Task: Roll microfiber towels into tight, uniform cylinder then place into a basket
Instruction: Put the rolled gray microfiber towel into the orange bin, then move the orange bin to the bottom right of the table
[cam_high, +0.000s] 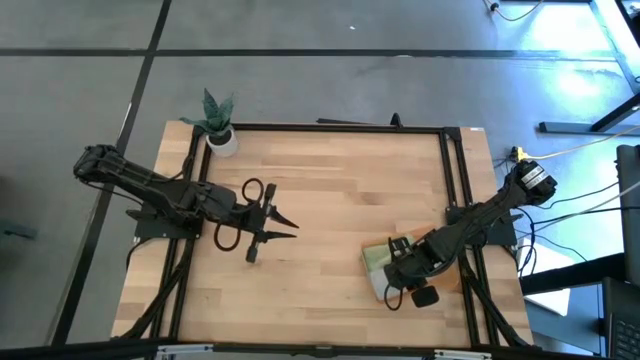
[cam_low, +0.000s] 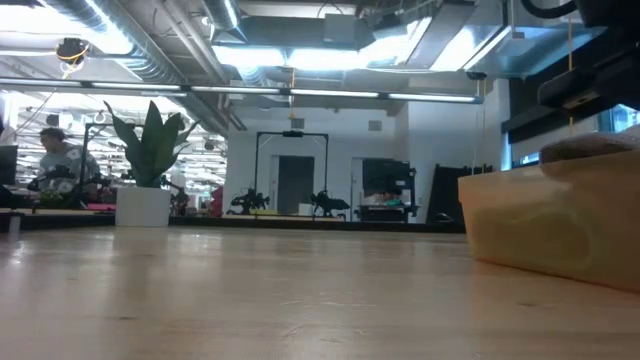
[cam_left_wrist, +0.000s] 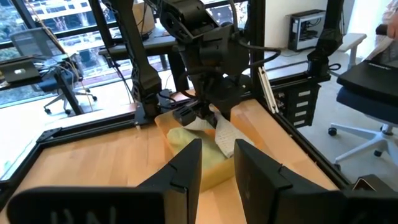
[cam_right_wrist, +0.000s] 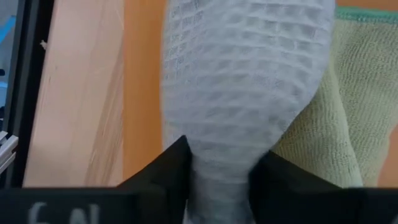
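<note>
The pale grey towel (cam_right_wrist: 242, 81), bundled, is in my right gripper (cam_right_wrist: 224, 180) over the orange-brown basket (cam_right_wrist: 140, 93) at the table's near right (cam_high: 382, 288). The pale green towel (cam_right_wrist: 348, 106) lies in the basket beside it and also shows in the high view (cam_high: 377, 257). My left gripper (cam_high: 285, 225) is open and empty over the middle left of the table, pointing toward the basket (cam_left_wrist: 168, 127). In the low view the basket's wall (cam_low: 530, 225) stands at the right, with the grey towel (cam_low: 590, 150) showing above its rim. My right gripper pinches the grey towel bundle between its two fingers at one end (cam_right_wrist: 227, 162). The fingers come from above, slanting down into the basket. The bundle reaches away from the fingers over the basket floor, right beside the green towel.
A small potted plant (cam_high: 218, 125) stands at the table's far left corner. A black frame (cam_high: 340, 127) runs along the table's edges. Bare wooden tabletop (cam_high: 340, 190) lies between the two arms. A person (cam_low: 60, 160) sits far off in the room.
</note>
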